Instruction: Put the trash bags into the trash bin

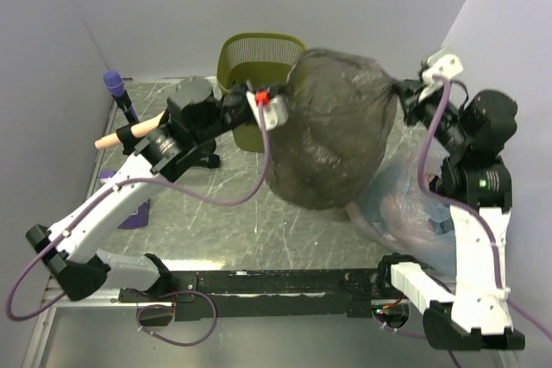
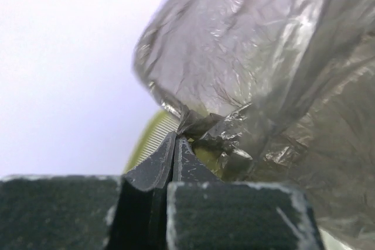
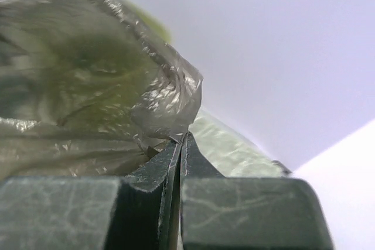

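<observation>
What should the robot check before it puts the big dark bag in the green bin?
1. Left gripper pinching the dark bag: ok, shut on a bunched edge.
2. Right gripper pinching the opposite edge: ok, shut on the plastic.
3. Green bin standing up with its mouth showing: ok.
4. Bag hanging right above the bin's mouth: not ok, most of it hangs off to the bin's right.
5. Bag's bottom lifted off the table: cannot tell from above.
6. Clear bag out of the way: ok, it lies by the right arm, away from the bin.
</observation>
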Controlling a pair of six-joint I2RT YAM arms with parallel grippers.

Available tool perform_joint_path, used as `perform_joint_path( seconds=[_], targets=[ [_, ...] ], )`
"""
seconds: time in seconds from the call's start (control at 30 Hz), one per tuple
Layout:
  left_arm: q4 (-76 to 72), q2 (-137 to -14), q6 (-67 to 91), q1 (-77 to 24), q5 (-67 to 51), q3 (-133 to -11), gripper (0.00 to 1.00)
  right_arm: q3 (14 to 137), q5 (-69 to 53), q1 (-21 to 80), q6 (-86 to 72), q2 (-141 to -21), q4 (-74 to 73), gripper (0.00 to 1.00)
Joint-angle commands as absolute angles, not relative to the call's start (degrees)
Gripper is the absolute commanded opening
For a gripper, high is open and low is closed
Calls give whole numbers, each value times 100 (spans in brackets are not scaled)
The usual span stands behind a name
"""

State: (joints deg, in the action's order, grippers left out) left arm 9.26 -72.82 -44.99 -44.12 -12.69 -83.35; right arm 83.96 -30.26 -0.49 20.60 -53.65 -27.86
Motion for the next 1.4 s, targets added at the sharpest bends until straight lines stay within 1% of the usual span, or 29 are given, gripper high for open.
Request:
perform_joint_path(
  seconds=[0.0, 0.17, 0.23, 0.27, 0.37, 0.4, 0.43, 0.47, 0.53, 0.6, 0.67, 0.7, 0.77, 0.8, 0.83, 0.9, 0.97, 1.03, 1.17, 1.27, 1.3, 1.37],
  targets=[
    [695, -7865, -4498, -4395, -826, -9403, 1, 9253, -1883, -35, 1942, -5939, -1970, 0],
    [-437, -8734, -5667, -4254, -590, -10307, 1, 10667, -1240, -35, 2215, -6836, -1206, 0],
    [-885, -9217, -5958, -4263, -256, -11079, 1, 11038, -1204, -44, 2285, -6943, -697, 0],
    [-1410, -9437, -6055, -4263, -72, -11422, 1, 11126, -1282, -35, 2303, -6882, -381, 0],
    [-2686, -10053, -6310, -4394, 254, -12671, 1, 10804, -1878, -35, 2355, -6426, 856, 0],
    [-2950, -10168, -6406, -4447, 229, -12909, 1, 10654, -2185, -35, 2442, -6225, 1088, 0],
    [-3310, -10178, -6555, -4534, 168, -12963, 1, 10522, -2493, -35, 2583, -6023, 1264, 0],
    [-3714, -10134, -6661, -4648, 132, -12851, 1, 10338, -2714, 182, 2741, -5829, 1370, 0],
    [-4566, -9810, -6942, -4903, 53, -12133, 1, 9969, -3231, 368, 3170, -5425, 1162, 0],
    [-5244, -8996, -7101, -5018, -463, -10651, 1, 9416, -3654, 509, 3732, -4968, 549, 0],
    [-5405, -8118, -7172, -5019, -1096, -8807, 1, 8451, -3875, 615, 4496, -4433, -225, 0],
    [-5136, -7782, -7355, -5010, -1351, -8084, 1, 7802, -3876, 659, 4883, -4116, -542, 0],
    [-3655, -7096, -8126, -4940, -1712, -6730, 1, 6562, -3701, 712, 5569, -3448, -1192, 0],
    [-2978, -6858, -8460, -4809, -1975, -5958, 1, 5678, -3526, 721, 5816, -3176, -1543, 0],
    [-2501, -6612, -8673, -4729, -2143, -5437, 1, 5112, -3403, 729, 6036, -2973, -1843, 0],
    [-1691, -6242, -8850, -4632, -2189, -4749, 1, 4572, -3419, 738, 6152, -2621, -2720, 0],
    [-979, -5943, -8694, -4614, -2188, -4474, 1, 4587, -3786, 747, 6074, -2427, -3564, 0],
    [-477, -5705, -8228, -4623, -2162, -4526, 1, 4763, -3964, 773, 5462, -2347, -3849, 0],
    [156, -5502, -7674, -4614, -1899, -4711, 1, 5088, -3885, 773, 4914, -2531, -3911, 0],
    [876, -5370, -7322, -4623, -2021, -4886, 1, 5308, -4016, 773, 4484, -2777, -3902, 0],
    [948, -5318, -7217, -4632, -2030, -4904, 1, 5369, -4051, 773, 4326, -2821, -3868, 0],
    [425, -5134, -7137, -4667, -1917, -4651, 1, 5405, -4008, 773, 4018, -2821, -3491, 0]
  ],
)
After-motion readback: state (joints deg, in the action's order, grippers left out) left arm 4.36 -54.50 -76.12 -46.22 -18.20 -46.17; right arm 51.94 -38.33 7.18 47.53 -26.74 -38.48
